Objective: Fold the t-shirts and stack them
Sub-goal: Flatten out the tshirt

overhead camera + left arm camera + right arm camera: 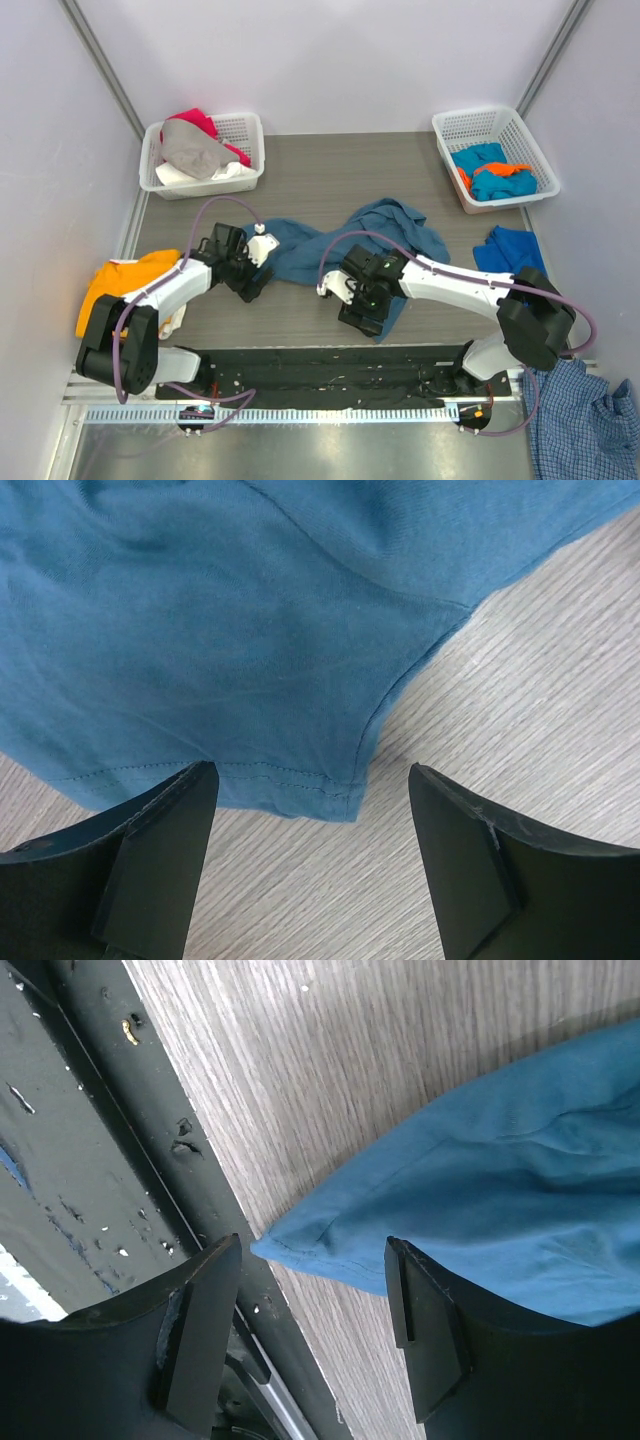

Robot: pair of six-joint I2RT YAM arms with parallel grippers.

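Garment position: the dark teal-blue t-shirt (385, 225) lies crumpled across the middle of the wood-grain table (320, 175), unfolded, stretching from near the left gripper (248, 278) to the right gripper (362, 315). In the left wrist view, the left gripper (310, 780) is low over the table surface (560, 680) with its jaws apart; a stitched hem of the teal t-shirt (200, 630) sits at the jaw opening, and nothing is clamped. In the right wrist view, the right gripper (310, 1255) also has its jaws apart, with a pointed corner of the teal t-shirt (500, 1180) lying flat on the table between them, close to the black mounting plate (80, 1140) at the near edge. An orange t-shirt (120, 280) lies bunched at the left table edge beside the left arm. A bright blue garment (510, 250) lies at the right side. The far-left basket (250, 125) holds red, grey and white fabric; the far-right basket (480, 120) holds turquoise and orange fabric. A blue-and-white checked shirt (580, 420) lies off the table at the near right.
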